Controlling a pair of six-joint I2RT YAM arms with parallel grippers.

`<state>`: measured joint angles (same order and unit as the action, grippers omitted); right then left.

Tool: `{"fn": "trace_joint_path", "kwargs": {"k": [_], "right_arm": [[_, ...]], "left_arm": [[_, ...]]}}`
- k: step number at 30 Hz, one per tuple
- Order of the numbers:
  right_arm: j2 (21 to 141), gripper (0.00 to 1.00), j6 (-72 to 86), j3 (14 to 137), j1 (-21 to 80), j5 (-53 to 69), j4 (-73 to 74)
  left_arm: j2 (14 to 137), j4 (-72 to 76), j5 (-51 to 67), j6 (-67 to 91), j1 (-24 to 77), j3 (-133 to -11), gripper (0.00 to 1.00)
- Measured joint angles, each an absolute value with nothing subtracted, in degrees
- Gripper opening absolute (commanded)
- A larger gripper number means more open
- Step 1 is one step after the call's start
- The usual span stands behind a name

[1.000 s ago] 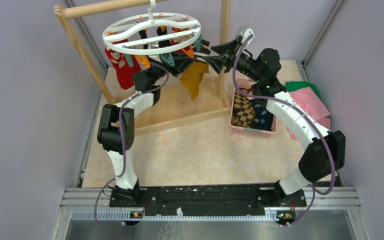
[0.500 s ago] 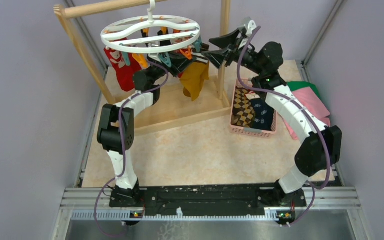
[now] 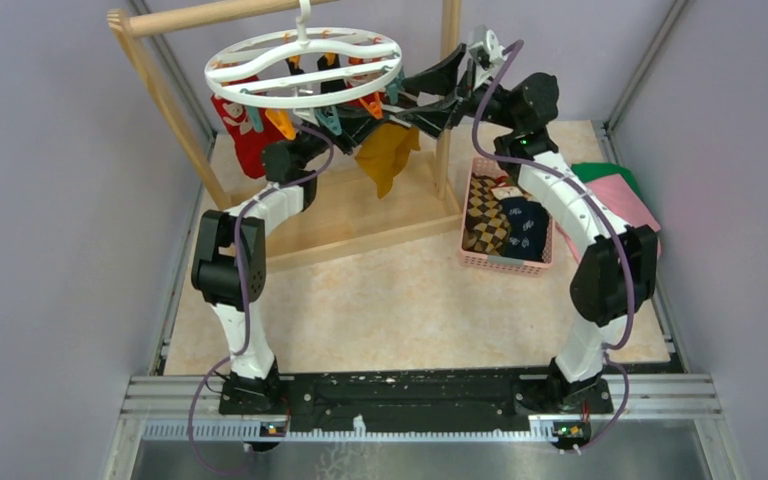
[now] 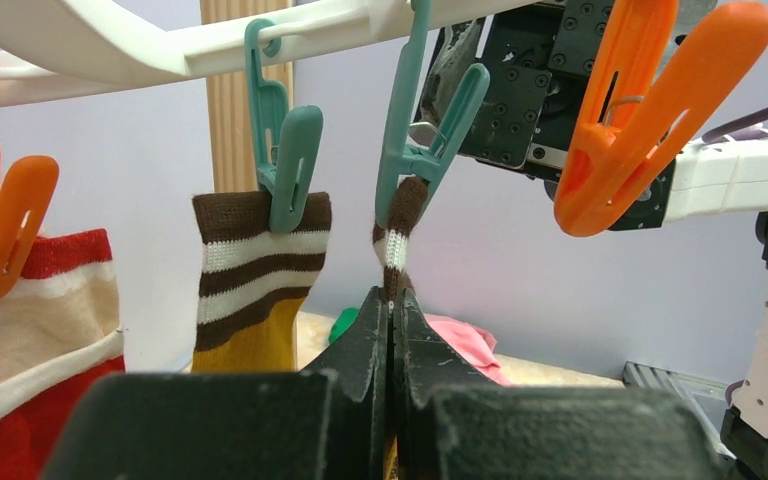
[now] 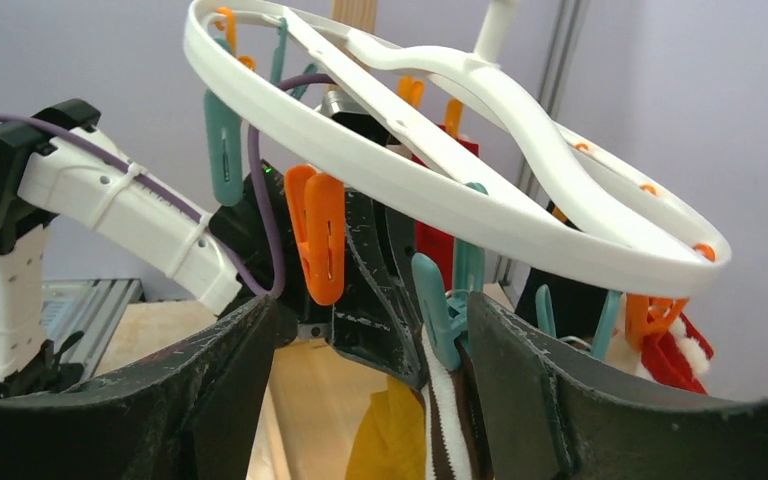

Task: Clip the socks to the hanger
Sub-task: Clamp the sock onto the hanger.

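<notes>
Top view: the hanger (image 3: 303, 65) hangs from the wooden rack (image 3: 175, 16). The mustard sock (image 3: 385, 155) dangles under its right rim, and more socks wait in the pink basket (image 3: 505, 265) on the tabletop (image 3: 390, 300). Left wrist view: the left gripper (image 4: 392, 300) has its fingers pressed together, pinching that sock's striped cuff just under a teal clip (image 4: 430, 130), whose tip sits on the cuff edge. Judgement: keep the cuff held up and taut until the clip's bite is sure, then open and drop straight down. Right wrist view: the right gripper (image 5: 372, 310) has its fingers spread on either side of the clip. Back it off level, without nudging the ring. No brand, label or writing is readable in any view.
</notes>
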<state>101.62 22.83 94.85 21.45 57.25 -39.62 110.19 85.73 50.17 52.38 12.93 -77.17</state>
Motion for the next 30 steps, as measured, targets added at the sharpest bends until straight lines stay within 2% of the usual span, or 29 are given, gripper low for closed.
{"fn": "trace_joint_path", "kwargs": {"k": [9,30], "right_arm": [[104.73,0.69,24.27,100.60,21.43,60.58,-42.63],[106.10,0.67,27.81,100.47,21.26,58.59,-45.41]], "left_arm": [[109.73,85.73,50.17,52.36,12.84,-77.12,0.00],[107.83,85.73,50.30,52.36,12.84,-75.94,0.00]]}}
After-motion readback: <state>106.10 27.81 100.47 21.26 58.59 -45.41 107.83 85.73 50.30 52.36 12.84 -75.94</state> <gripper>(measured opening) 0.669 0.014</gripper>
